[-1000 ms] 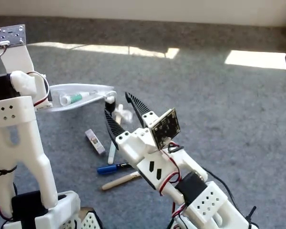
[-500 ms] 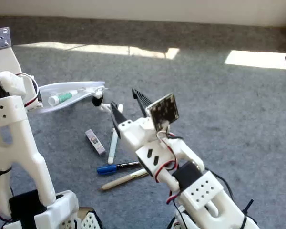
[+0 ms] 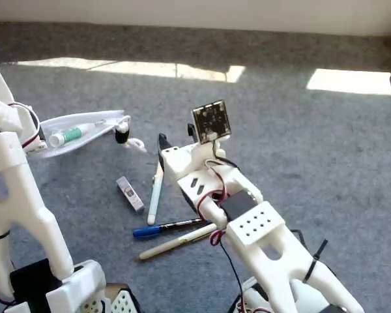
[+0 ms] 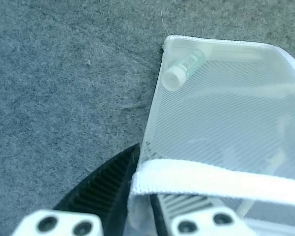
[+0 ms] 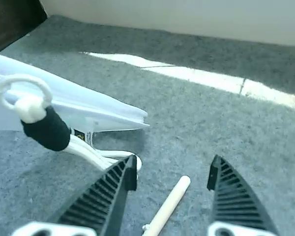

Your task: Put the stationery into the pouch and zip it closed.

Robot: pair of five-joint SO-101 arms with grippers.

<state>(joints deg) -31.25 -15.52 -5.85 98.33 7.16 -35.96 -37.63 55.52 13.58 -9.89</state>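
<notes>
The left gripper (image 4: 145,172) is clamped on the white top edge of the pouch (image 4: 221,113) and holds it up off the carpet (image 3: 313,143), so the see-through mesh bag hangs out sideways. Inside it sits a small tube (image 4: 182,69) with a white cap and a green label; the print on it is too small to read.

The right gripper (image 5: 173,167) has its jaws spread wide and nothing between the pads. It hovers well up, right over the top end of a white pen (image 3: 156,192) lying on the carpet. The pouch's black zipper pull (image 5: 44,130) with its white ring dangles just beside one of its fingers, pretty much in the way on that side.

The rest of the stationery lies loose on the carpet near the pen: a small flat eraser-looking thing (image 3: 130,193), a blue marker (image 3: 158,229) and a wooden stick (image 3: 176,242). The right arm covers the far ends of those last two.
</notes>
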